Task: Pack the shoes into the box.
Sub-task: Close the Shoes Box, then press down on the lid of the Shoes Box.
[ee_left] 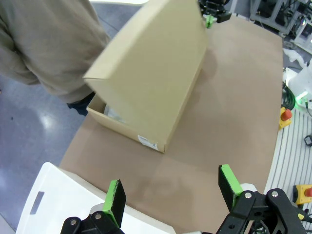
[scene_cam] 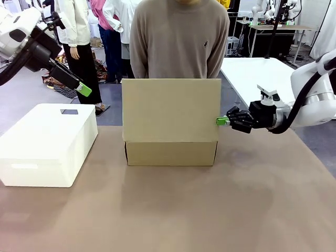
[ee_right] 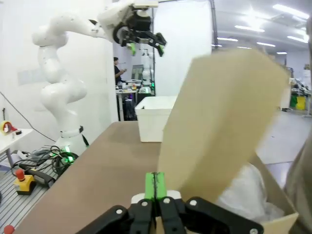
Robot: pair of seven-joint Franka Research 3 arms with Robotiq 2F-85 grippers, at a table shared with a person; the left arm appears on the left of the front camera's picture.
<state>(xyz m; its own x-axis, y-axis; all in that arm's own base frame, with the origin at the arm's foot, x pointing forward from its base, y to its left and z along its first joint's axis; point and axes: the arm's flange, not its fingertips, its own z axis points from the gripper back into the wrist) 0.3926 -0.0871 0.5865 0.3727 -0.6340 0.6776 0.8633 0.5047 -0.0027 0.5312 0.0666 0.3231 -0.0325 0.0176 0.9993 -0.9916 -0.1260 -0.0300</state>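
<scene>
The brown cardboard box (scene_cam: 170,153) stands mid-table with its flap lid (scene_cam: 171,107) raised upright toward me. White tissue paper (ee_right: 246,195) lines the inside. The shoes are out of view. My right gripper (scene_cam: 221,121) is shut with nothing between its pads, and its tips rest against the lid's right edge; in the right wrist view the right gripper (ee_right: 155,183) sits just beside the lid (ee_right: 224,122). My left gripper (scene_cam: 84,89) hangs open high at the left, empty. From the left wrist view the left gripper (ee_left: 170,180) looks down on the box (ee_left: 161,87).
A white rounded plastic box (scene_cam: 47,144) sits on the table's left side, under my left arm. A person in a beige sweater (scene_cam: 178,39) stands right behind the cardboard box. Bare brown tabletop (scene_cam: 173,210) lies in front of the box.
</scene>
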